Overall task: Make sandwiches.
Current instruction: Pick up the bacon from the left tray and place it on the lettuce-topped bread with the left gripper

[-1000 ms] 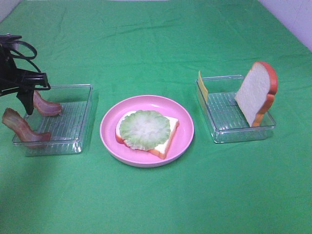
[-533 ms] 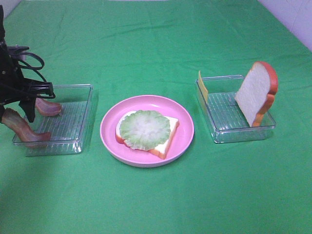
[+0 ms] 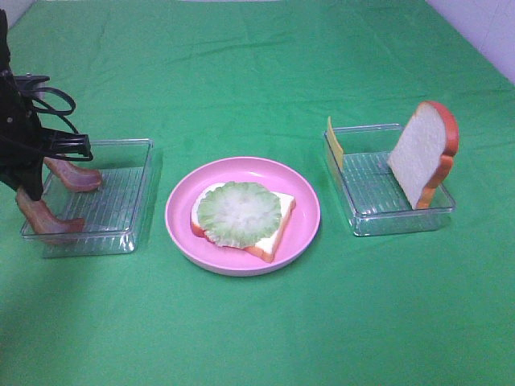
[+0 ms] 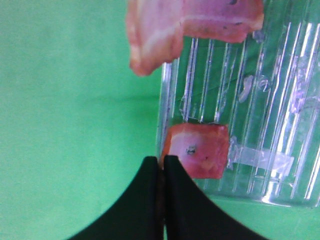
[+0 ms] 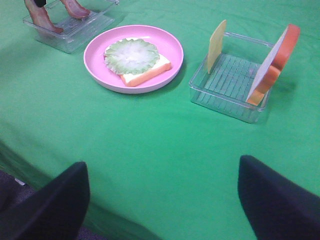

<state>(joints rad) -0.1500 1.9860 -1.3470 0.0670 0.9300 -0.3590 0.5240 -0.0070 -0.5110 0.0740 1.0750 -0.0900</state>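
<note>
The left tool [image 4: 162, 161] is pinching shut on the raised end of the nearer reddish-brown toy bacon strip [image 4: 197, 150] in the clear ribbed plastic tray [image 3: 121, 233], the lettuce-topped white bread slice [image 3: 241, 213] is waiting on the round pink plate [image 3: 304, 201] to that tool's right, and the right tool [image 5: 162, 192] is hanging wide open.

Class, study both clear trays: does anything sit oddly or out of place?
Nothing is spilled. In the right tray, the bread slice leans upright and the cheese slice stands on edge against the wall, not flat.
</note>
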